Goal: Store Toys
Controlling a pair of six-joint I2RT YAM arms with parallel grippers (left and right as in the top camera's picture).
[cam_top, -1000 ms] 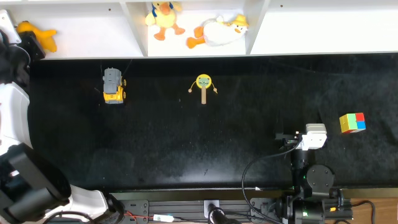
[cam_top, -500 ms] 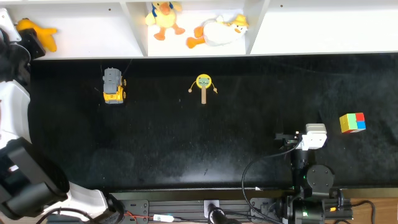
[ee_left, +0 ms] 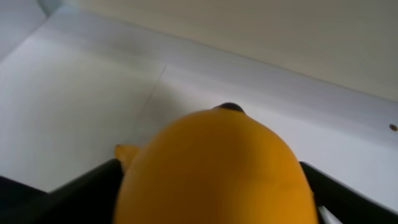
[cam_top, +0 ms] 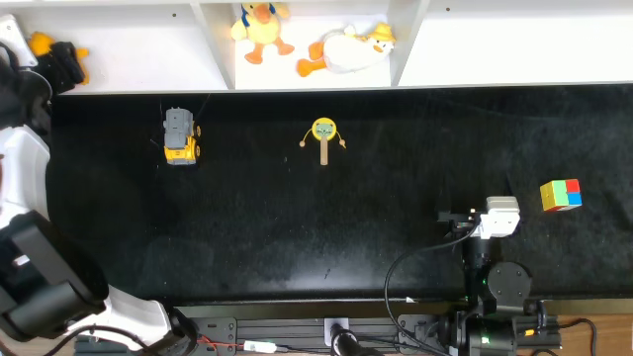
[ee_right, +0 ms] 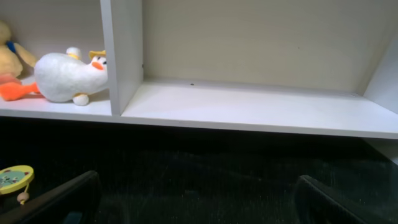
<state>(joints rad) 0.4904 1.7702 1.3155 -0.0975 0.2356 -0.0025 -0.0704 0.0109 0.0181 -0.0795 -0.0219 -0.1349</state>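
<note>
Along the far edge of the black table (cam_top: 297, 218), a white shelf (cam_top: 129, 77). In its left bay, an orange plush toy (ee_left: 214, 168), possibly a duck, between the open jaws of the left gripper (cam_top: 61, 61). Over the table, the right gripper (ee_right: 199, 208), jaws spread wide. Middle bay: white duck (cam_top: 346, 49) beside yellow duckling (cam_top: 261, 25). On the table, well apart: truck (cam_top: 180, 135), colour cube (cam_top: 560, 195), rattle (cam_top: 323, 136).

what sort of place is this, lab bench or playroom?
Probably a lab test bench: black mat worktop, white cubby shelf staged with plush ducks, loose cables at the front edge.
</note>
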